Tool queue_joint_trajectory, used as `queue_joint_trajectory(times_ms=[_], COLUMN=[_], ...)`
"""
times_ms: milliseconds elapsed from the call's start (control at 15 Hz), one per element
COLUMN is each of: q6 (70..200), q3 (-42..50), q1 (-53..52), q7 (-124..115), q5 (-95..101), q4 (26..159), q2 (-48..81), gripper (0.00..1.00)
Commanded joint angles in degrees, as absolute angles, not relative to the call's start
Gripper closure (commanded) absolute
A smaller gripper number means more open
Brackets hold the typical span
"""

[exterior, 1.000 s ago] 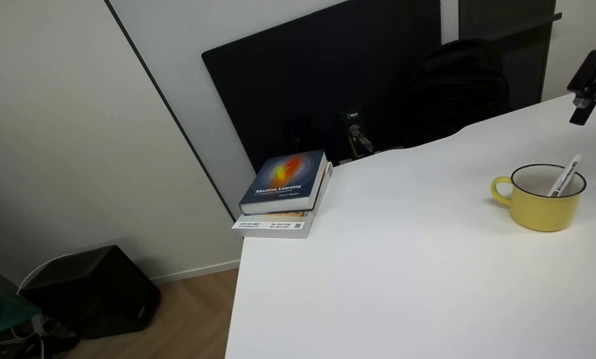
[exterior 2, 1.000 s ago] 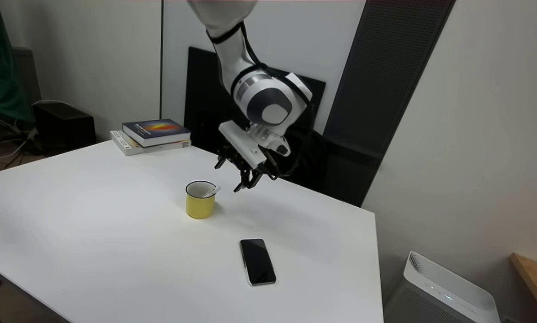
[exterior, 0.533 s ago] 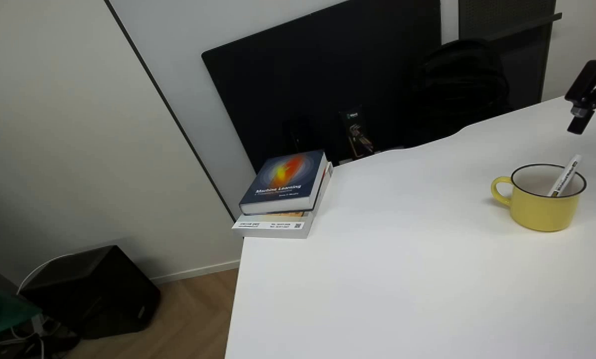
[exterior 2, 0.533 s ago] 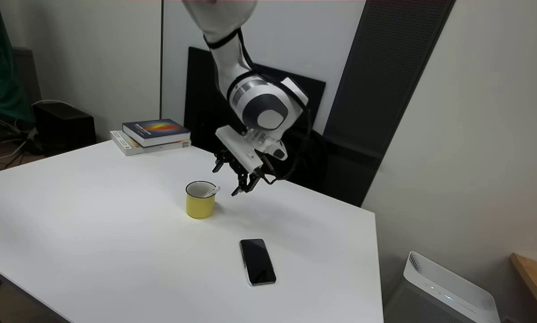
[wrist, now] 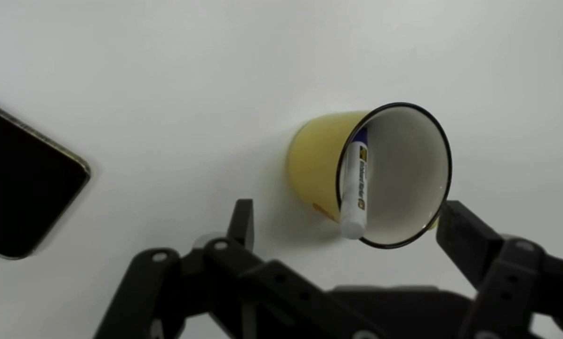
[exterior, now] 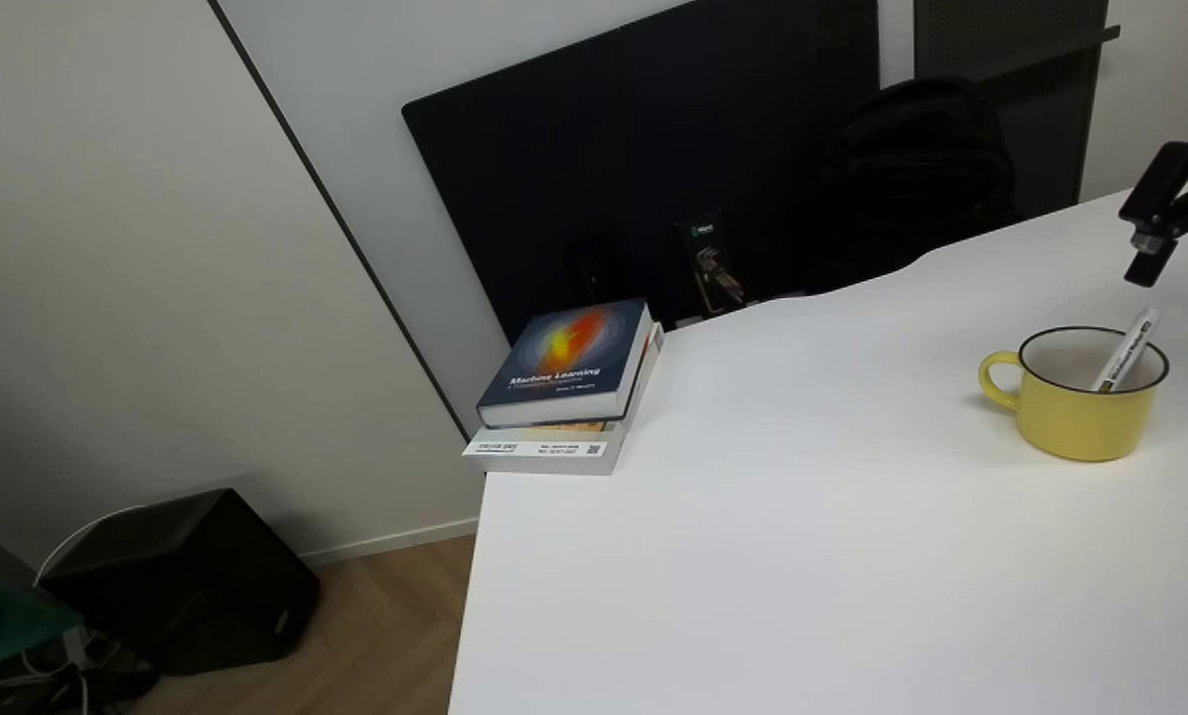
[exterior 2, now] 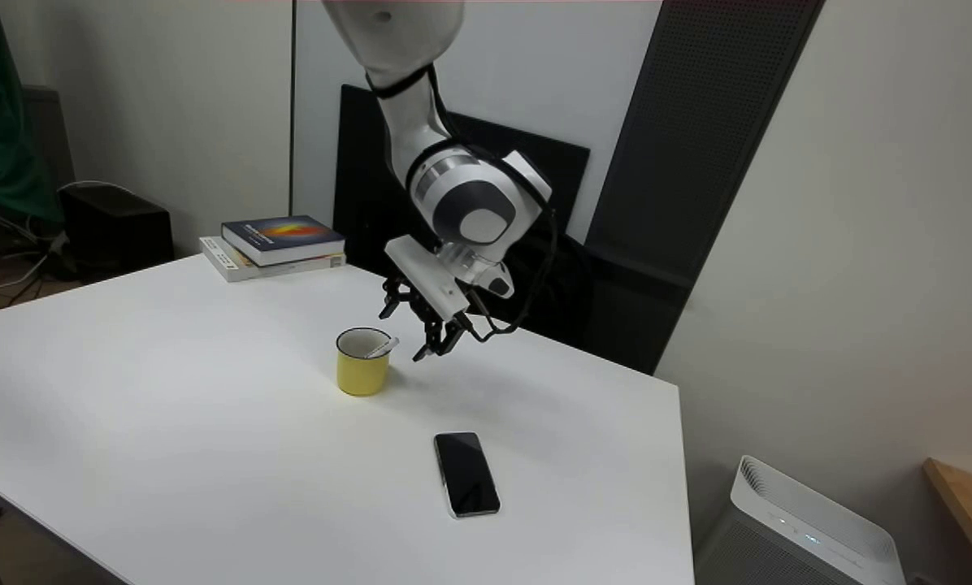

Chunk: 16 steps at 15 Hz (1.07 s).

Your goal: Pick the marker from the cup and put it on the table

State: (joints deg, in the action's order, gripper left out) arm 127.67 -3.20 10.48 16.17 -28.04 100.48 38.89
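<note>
You have one black-rimmed yellow mug, one slim white marker, one broad white tabletop, one black gripper with two fingers and one white-and-grey robot arm. You also count two thick rectangular books, one flat black phone, one white boxy vented appliance and one hanging green cloth.

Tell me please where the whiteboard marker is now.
In the wrist view, the whiteboard marker leans inside the yellow mug, along the opening's left side, its white end sticking out. In an exterior view, it lies opposite the mug's handle.
</note>
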Motion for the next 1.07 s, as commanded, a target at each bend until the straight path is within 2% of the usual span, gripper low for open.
queue_joint_trajectory(times_ms=[0,1000], q6=[127.7,130.2], q3=[-4.4,-5.0], q1=[11.8,12.5], q7=[16.2,18.6], q5=[-28.0,-27.9], q4=[99.4,99.0], q2=[40.1,41.8], gripper=[0.0,0.0])
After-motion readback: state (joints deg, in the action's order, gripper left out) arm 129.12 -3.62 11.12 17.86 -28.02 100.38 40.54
